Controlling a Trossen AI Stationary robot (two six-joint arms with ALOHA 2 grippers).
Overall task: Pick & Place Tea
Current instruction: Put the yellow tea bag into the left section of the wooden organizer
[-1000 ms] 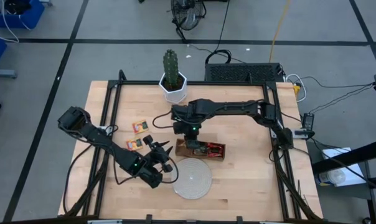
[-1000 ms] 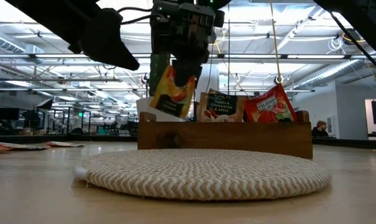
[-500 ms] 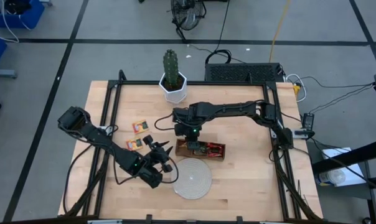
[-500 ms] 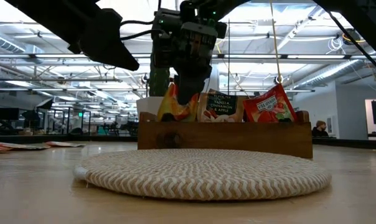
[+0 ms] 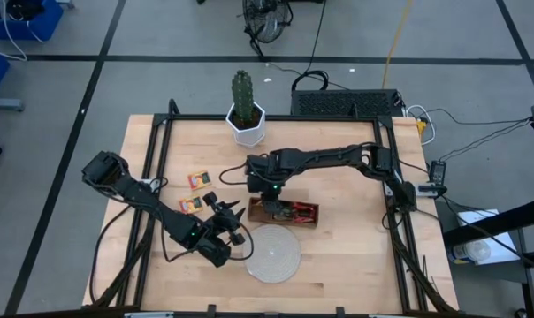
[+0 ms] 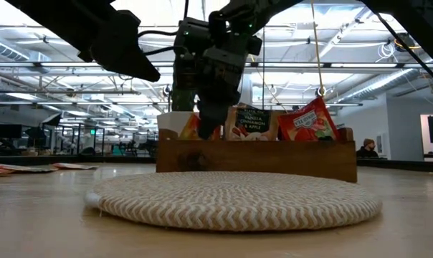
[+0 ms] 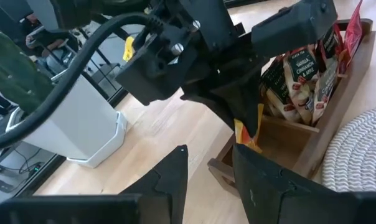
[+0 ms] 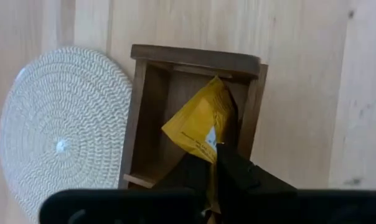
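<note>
The right gripper point(image 8: 214, 163) pinches an orange-yellow tea bag point(image 8: 200, 127) and holds it tilted, one corner up, inside the end part of the wooden tray point(image 8: 194, 60) nearest the cactus pot point(image 5: 247, 126). The next bag in the tray point(image 6: 249, 122) reads "CINNAMON & APPLE". Beside that stands a red bag point(image 6: 310, 123). The left gripper point(image 5: 233, 214) waits with fingers apart, just beside the woven mat point(image 5: 274, 253).

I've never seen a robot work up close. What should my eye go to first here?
Look first at the right gripper near the table's middle: it pinches an orange-yellow tea sachet and holds it down in the end compartment of the wooden tray. Beside the tray lies a round woven disc, with the left gripper open just next to it.
</note>
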